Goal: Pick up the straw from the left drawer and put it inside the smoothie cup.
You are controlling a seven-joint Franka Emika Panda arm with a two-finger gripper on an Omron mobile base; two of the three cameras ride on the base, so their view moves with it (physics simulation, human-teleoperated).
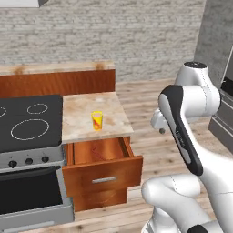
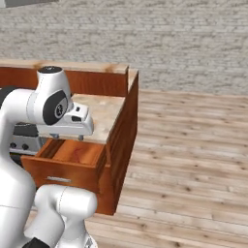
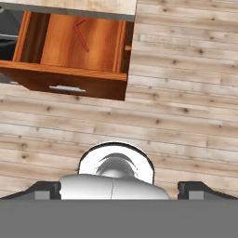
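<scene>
Straw (image 3: pixel 81 36) lies in open left drawer (image 3: pixel 74 81); smoothie cup (image 1: pixel 97 120) upright on counter (image 1: pixel 77 116). Gripper (image 3: pixel 119 188) above floor (image 3: pixel 186 107), jaws spread wide, holding nothing.

Even, soft rendered light; slight pixelation.

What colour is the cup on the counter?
Yellow tapered cup with a red-orange diagonal mark; clearest in left base view.

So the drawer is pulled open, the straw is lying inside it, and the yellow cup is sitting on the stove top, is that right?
Not quite. The yellow cup stands on the marble counter beside the stove, not on the stove top, as the left base view shows. The drawer is open, and the straw lies inside it.
</scene>
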